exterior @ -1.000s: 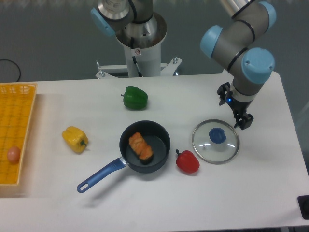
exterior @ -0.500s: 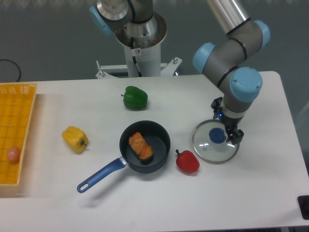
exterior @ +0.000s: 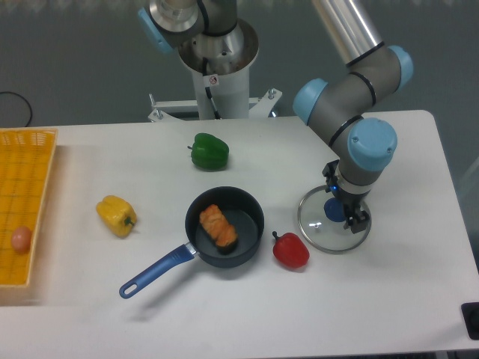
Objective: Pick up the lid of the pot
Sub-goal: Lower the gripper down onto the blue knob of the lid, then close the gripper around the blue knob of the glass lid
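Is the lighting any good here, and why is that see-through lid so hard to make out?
Camera view: the tabletop looks bright and pale, with a soft grey shadow near the pan's blue handle; the clear lid nearly matches the table, so mainly its rim and dark blue knob stand out.

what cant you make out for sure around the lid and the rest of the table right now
- Blue knob's upper edge: camera view, partly covered by the gripper; contact can't be told.
- Orange crate: camera view, cut off by the left edge.
- Brownish item in the pan: camera view, too blurred to name.
- Black object: camera view, cut off by the right edge.
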Controlling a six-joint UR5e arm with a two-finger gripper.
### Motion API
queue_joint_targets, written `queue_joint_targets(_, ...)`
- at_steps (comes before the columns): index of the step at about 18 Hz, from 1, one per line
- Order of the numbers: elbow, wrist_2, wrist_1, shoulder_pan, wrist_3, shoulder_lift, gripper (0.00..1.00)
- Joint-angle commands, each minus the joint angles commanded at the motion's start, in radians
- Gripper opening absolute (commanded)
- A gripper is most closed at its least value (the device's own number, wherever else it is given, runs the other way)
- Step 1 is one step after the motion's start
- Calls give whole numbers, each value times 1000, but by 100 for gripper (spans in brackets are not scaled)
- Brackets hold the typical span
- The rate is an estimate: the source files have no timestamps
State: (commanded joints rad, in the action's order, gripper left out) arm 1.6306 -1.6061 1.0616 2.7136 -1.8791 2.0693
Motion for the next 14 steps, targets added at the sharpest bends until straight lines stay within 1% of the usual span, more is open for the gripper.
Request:
queue_joint_targets(6, 14, -3, -2, 1, 0, 5, 100)
queue_joint_targets(14, 14, -3, -2, 6, 0, 18, 100)
